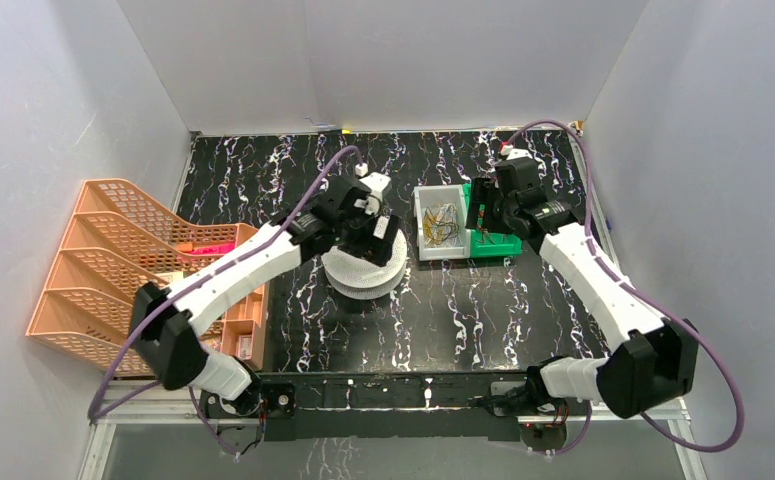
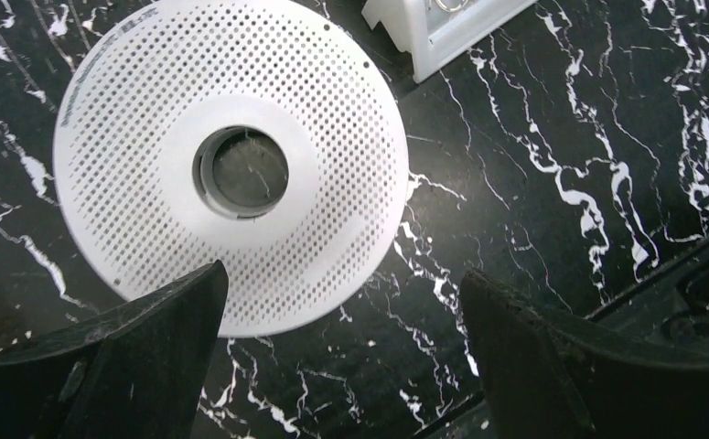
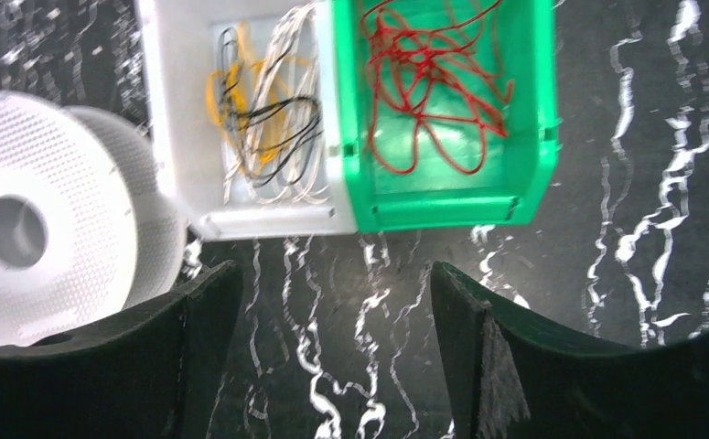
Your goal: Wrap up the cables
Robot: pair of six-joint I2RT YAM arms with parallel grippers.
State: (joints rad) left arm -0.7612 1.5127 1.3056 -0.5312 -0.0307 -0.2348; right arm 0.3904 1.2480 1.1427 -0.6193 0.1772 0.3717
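Black table (image 1: 483,330) below, left fingers (image 2: 131,366) and right fingers (image 3: 533,375) gape empty; hair-thin cables (image 3: 414,87) at the right's twelve o'clock may slip any pinch.

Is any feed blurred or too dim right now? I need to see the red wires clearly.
Right wrist: soft and smeared, the table veins streaked, though the red wires in the green bin are still readable. Left wrist: sharp, with the spool holes crisp. Top: evenly lit with no glare, but the right gripper hides most of the red wires there.
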